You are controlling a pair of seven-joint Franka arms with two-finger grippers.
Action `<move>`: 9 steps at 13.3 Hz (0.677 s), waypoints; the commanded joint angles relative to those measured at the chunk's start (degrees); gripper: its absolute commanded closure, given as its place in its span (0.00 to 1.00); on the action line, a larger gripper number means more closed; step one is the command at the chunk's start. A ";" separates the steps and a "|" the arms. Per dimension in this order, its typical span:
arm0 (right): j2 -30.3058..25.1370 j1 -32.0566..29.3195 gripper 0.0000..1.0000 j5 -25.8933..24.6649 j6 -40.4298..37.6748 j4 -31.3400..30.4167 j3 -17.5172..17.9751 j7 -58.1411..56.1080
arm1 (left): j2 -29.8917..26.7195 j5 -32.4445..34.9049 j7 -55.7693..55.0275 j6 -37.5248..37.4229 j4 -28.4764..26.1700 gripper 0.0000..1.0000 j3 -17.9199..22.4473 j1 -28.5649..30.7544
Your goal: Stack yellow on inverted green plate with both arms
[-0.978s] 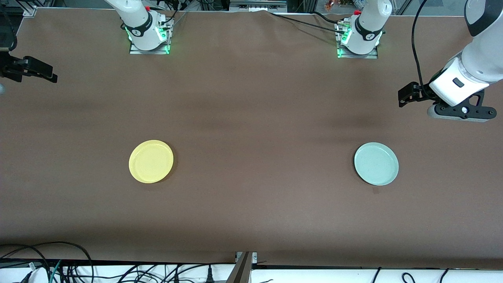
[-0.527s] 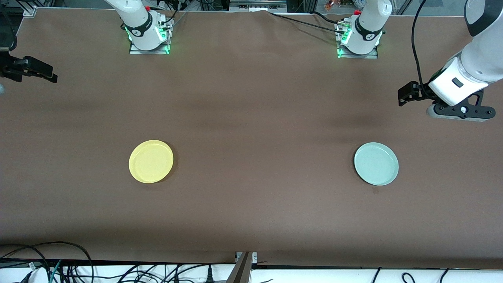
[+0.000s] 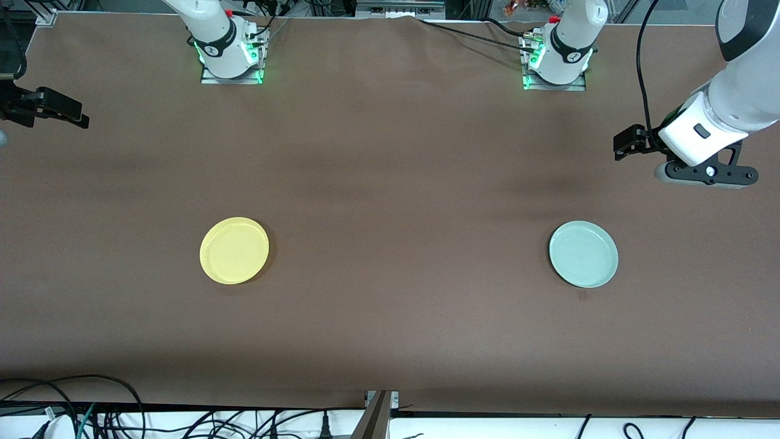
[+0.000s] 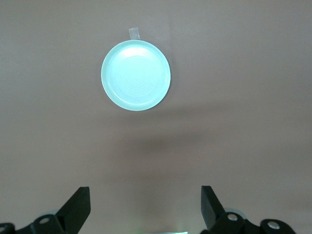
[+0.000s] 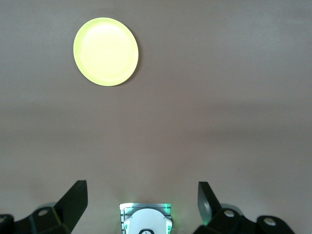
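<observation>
The yellow plate [image 3: 234, 250] [image 5: 106, 51] lies flat on the brown table toward the right arm's end. At the same distance from the front camera, the green plate [image 3: 584, 254] [image 4: 136, 75] lies toward the left arm's end, hollow side up as far as I can see. My left gripper [image 3: 707, 173] [image 4: 145, 201] hangs high over bare table near the table's end, well off the green plate, open and empty. My right gripper [image 5: 141, 196] is open and empty too, high above its end of the table; only a black part of its wrist [image 3: 44, 110] shows in the front view.
The two arm bases [image 3: 230, 53] [image 3: 556, 58] stand with green lights along the table's edge farthest from the front camera. A small tape mark [image 3: 582, 296] [image 4: 134, 33] lies beside the green plate. Cables hang below the table's front edge [image 3: 183, 421].
The left arm's wrist and gripper have drifted a little toward the bases' side of the table. The right arm and both plates have not moved.
</observation>
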 commanded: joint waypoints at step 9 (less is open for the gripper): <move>-0.24 -0.20 0.00 0.16 0.02 -0.22 0.30 0.09 | 20.12 -0.03 12.81 12.67 0.92 0.00 0.16 6.24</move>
